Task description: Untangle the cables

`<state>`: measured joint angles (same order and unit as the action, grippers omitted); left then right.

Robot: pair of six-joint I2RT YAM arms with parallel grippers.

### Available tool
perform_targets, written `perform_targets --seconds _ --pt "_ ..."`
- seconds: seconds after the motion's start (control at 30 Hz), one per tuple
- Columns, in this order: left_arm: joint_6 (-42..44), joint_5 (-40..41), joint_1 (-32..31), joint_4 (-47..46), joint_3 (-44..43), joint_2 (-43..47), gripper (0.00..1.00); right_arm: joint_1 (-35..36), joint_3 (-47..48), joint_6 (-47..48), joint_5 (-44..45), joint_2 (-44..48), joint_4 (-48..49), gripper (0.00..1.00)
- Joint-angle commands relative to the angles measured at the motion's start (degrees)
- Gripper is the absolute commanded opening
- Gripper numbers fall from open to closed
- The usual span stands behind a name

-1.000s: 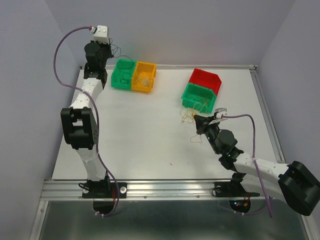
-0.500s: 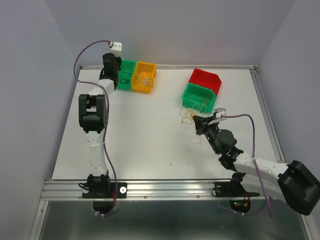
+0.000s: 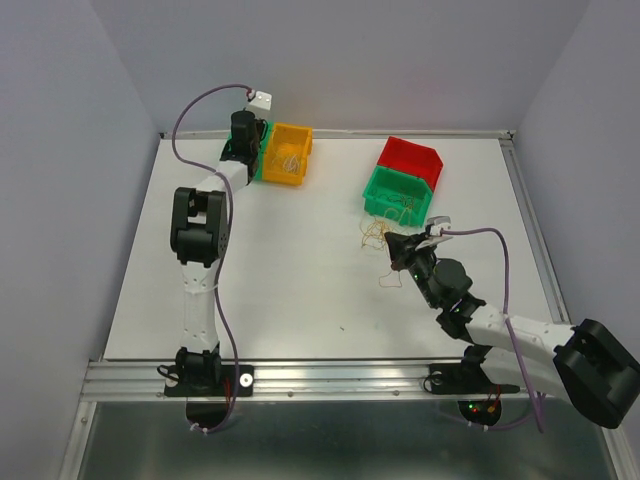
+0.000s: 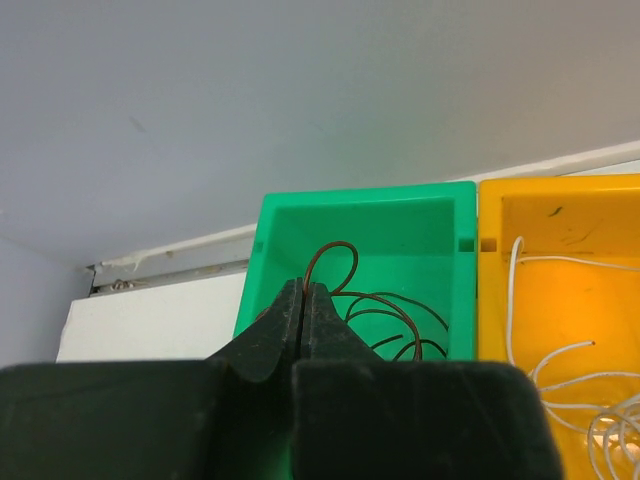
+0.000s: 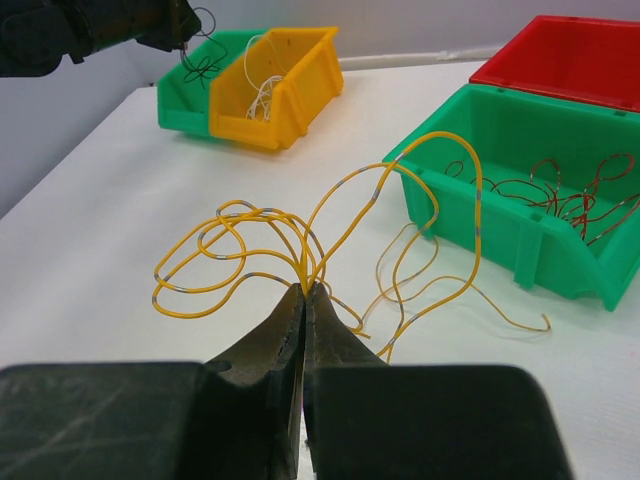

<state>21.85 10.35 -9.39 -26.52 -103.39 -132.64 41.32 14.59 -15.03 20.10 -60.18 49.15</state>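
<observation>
Our left fingers [image 4: 303,305] are clenched on a dark cable [image 4: 332,244] that curls just ahead of them into the green bin [image 4: 400,215]. Our right fingers [image 5: 303,300] pinch the yellow cables [image 5: 304,272], which loop forward over the surface [image 5: 120,180] beside a second green bin [image 5: 480,230].

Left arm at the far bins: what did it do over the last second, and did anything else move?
The left arm swung right, from the far-left table corner to over the far-left green plastic bin, its fingers still shut on a thin dark wire. The right arm stayed put, its fingers shut on curly yellow wires.
</observation>
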Motion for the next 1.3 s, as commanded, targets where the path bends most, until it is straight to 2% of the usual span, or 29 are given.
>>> perform_targets --seconds 0.0,0.17,0.27,0.4,0.57,0.67,0.7,0.83,0.9,0.93,0.97,1.03,1.07,1.13,1.27 --pt "-2.7 1.5 0.9 2.6 -4.1 -0.9 0.00 0.3 2.6 -0.5 -0.1 0.6 1.7 0.01" --pt "-6.3 -0.8 1.6 12.4 -13.6 -6.2 0.00 0.3 2.0 -0.6 0.1 1.8 1.6 0.01" --pt "-7.2 -2.1 1.7 13.9 -13.1 -5.7 0.02 0.3 2.3 -0.5 -0.1 1.4 1.7 0.01" --pt "-6.7 -1.7 1.7 14.0 -11.0 -2.8 0.39 0.3 4.1 -0.1 -3.0 -1.2 0.2 0.01" --pt "-5.9 -0.9 1.4 12.8 -5.3 5.2 0.54 0.3 8.6 0.0 -10.0 -5.0 -4.0 0.01" --pt "-5.8 -2.3 1.0 11.5 1.4 11.4 0.64 0.3 10.4 -0.3 -14.3 -6.4 -4.6 0.07" --pt "-5.8 -3.5 0.9 11.4 2.9 13.0 0.73 0.3 11.2 -0.4 -15.9 -6.8 -4.7 0.09" --pt "-6.0 -5.3 -0.4 11.3 9.4 21.4 0.81 0.3 13.5 -0.7 -24.0 -8.8 -6.3 0.21" --pt "-6.0 -5.3 -2.1 11.3 14.2 26.9 0.84 0.3 13.9 -1.3 -25.8 -8.9 -6.1 0.19" --pt "-5.5 -7.6 -3.0 11.2 16.4 29.1 0.86 0.3 13.8 -1.4 -25.7 -8.6 -6.2 0.16" --pt "-5.2 -9.4 -4.5 11.0 20.9 33.6 0.86 0.4 13.6 -1.8 -25.1 -7.8 -6.2 0.07" --pt "-4.8 -17.1 -6.2 10.1 26.1 40.4 0.89 0.4 13.1 -2.1 -24.4 -6.5 -6.1 0.06" --pt "-4.8 -20.0 -7.6 8.2 31.6 42.4 0.90 0.3 12.8 -2.2 -24.3 -5.9 -6.1 0.01" --pt "-7.1 -26.7 -8.9 6.1 36.1 46.6 0.92 0.3 12.2 -2.5 -22.8 -3.2 -6.1 0.00" --pt "-11.8 -38.5 -9.2 1.4 42.7 47.8 0.92 0.3 11.5 -2.7 -20.5 2.9 -6.3 0.00"
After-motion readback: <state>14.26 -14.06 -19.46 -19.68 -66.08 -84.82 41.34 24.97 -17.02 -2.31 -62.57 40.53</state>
